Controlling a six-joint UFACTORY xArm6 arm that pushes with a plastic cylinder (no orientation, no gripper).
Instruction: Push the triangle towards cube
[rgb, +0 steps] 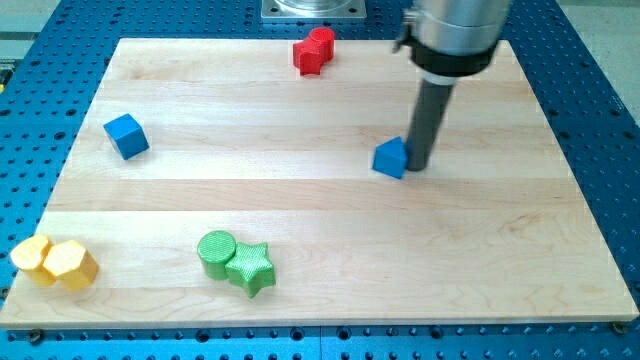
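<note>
A blue triangle block (391, 157) lies right of the board's middle. My tip (417, 166) touches its right side, the dark rod rising from there to the arm's metal end at the view's top. A blue cube (126, 135) sits far off at the view's left, roughly level with the triangle and a little higher in the view.
A red block (313, 50) sits near the top edge. A green cylinder (216, 251) and a green star (250, 268) touch at the bottom, left of centre. Two yellow blocks (55, 262) sit at the bottom left corner. The wooden board (320, 210) lies on a blue perforated table.
</note>
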